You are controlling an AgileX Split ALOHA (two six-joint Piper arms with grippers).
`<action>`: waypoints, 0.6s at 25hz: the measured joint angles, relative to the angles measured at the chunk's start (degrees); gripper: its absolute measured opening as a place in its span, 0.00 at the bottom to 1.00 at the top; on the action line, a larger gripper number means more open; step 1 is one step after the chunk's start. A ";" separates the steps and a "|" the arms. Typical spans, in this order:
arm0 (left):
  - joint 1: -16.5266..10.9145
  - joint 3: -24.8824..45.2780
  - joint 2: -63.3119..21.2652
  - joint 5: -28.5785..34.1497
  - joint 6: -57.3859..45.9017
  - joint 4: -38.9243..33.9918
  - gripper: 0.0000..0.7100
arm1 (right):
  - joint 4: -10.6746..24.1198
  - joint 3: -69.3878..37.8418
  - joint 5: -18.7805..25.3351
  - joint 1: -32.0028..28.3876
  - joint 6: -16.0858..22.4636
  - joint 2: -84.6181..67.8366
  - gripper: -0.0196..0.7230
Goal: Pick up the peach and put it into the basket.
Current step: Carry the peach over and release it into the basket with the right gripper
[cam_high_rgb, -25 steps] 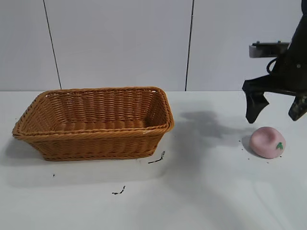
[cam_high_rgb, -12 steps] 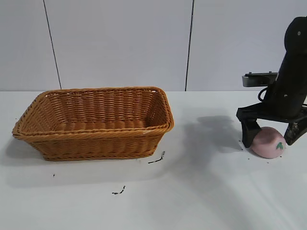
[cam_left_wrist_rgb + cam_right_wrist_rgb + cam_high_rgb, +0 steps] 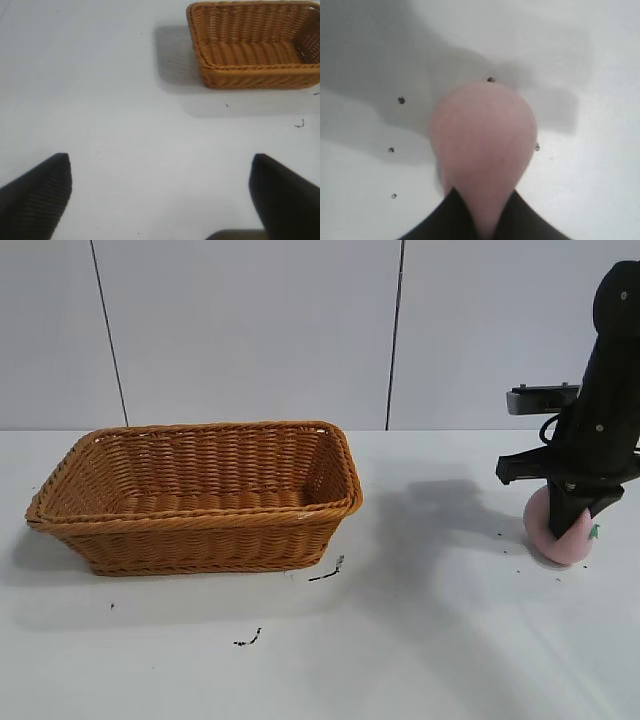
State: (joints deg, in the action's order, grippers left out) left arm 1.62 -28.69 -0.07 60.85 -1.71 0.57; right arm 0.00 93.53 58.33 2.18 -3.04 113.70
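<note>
The pale pink peach (image 3: pixel 548 532) lies on the white table at the right, squeezed narrow between the fingers of my right gripper (image 3: pixel 570 525), which is shut on it at table level. In the right wrist view the peach (image 3: pixel 482 140) bulges out beyond the two black fingertips (image 3: pixel 445 220). The orange-brown wicker basket (image 3: pixel 200 495) stands at the left of the table, far from the peach; it also shows in the left wrist view (image 3: pixel 255 45). My left gripper (image 3: pixel 160 195) is open and empty over bare table, away from the basket.
Small black specks and marks lie on the table near the basket's front (image 3: pixel 325 573) and around the peach (image 3: pixel 401 100). A grey panelled wall stands behind the table.
My right gripper came down from above the peach, straddled it, then closed on it. The peach is now pinched narrow. The basket has not moved.
</note>
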 joint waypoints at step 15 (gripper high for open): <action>0.00 0.00 0.00 0.00 0.00 0.00 0.98 | -2.94 34.40 8.45 16.01 0.00 5.90 0.00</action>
State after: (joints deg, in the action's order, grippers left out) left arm 1.62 -28.69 -0.07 60.85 -1.71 0.57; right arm -2.94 127.93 66.78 18.18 -3.04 119.60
